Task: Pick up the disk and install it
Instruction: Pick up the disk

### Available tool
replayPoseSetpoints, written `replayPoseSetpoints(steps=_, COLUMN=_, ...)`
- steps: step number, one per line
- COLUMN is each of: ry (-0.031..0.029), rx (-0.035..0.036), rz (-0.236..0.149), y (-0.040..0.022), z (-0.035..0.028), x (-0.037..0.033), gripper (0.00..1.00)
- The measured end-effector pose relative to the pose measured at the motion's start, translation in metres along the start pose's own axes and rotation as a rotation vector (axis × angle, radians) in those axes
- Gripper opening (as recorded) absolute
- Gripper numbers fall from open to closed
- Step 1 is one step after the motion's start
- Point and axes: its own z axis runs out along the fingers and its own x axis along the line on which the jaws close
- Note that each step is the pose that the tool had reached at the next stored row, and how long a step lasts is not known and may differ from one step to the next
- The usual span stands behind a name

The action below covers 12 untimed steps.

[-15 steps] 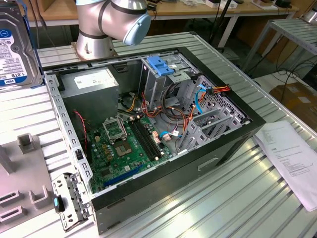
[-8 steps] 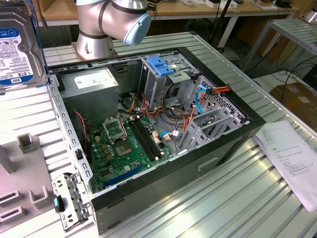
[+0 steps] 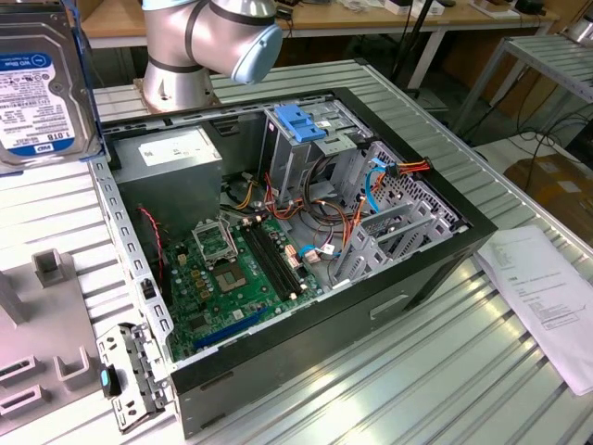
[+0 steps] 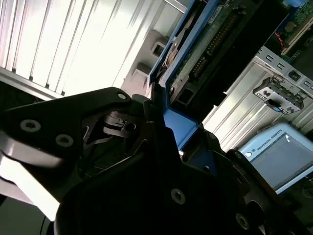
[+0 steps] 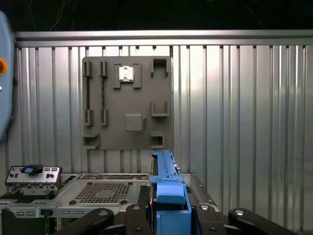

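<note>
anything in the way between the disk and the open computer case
Nothing visible. The gripper holds the disk up at the exterior view's left; the case lies open, with cables crossing beside its drive cage.

Flat rectangular silver-grey metal hard disk [image 3: 42,88]: white label with a blue band and dark print, blue plastic rail down one long edge. Exterior view: at 10 o'clock, raised, upright, label face toward camera, partly cut off by the frame edge. Second wrist view: disk [image 4: 208,41] tilted, green circuit-board underside showing. First wrist view: disk [image 5: 165,181] edge-on, blue rail uppermost, clamped between black fingers [image 5: 145,208].
</note>
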Motion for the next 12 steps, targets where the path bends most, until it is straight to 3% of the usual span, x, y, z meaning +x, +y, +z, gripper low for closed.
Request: replayPoseSetpoints(steps=12, ry=0.0000, rx=0.0000, rz=0.000, y=-0.0144, z=0.0002, x=-0.0002, gripper=0.37)
